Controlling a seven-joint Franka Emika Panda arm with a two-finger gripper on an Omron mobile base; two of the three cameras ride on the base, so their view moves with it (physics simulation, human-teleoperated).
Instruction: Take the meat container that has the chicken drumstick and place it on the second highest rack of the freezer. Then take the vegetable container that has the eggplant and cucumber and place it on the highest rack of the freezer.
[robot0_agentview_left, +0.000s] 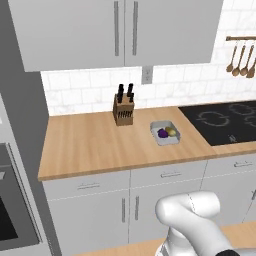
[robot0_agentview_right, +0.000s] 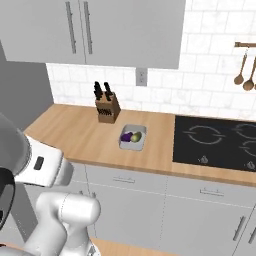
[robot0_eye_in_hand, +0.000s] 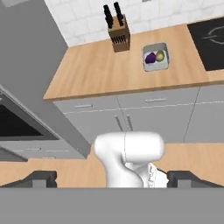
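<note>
Where counter (robot0_agentview_left: 100, 145) ends at cooktop (robot0_agentview_left: 225, 122), vegetable container (robot0_agentview_left: 165, 133) (long axis front-to-back) sits.

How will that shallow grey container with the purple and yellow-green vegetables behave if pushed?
The shallow grey container sits flat and low on the wooden counter, so it would likely slide, not tip. Its rounded vegetables lie loose and may shift inside.

Contents of small container (robot0_agentview_left: 165, 133) on counter (robot0_agentview_left: 100, 145) too small to tell, just purple and yellowish blobs; cooktop (robot0_agentview_left: 225, 122) cut off at right edge; hanging utensils (robot0_agentview_left: 241, 60) cropped; jaws mostly hidden behind bottom band, spacing unclear
</note>
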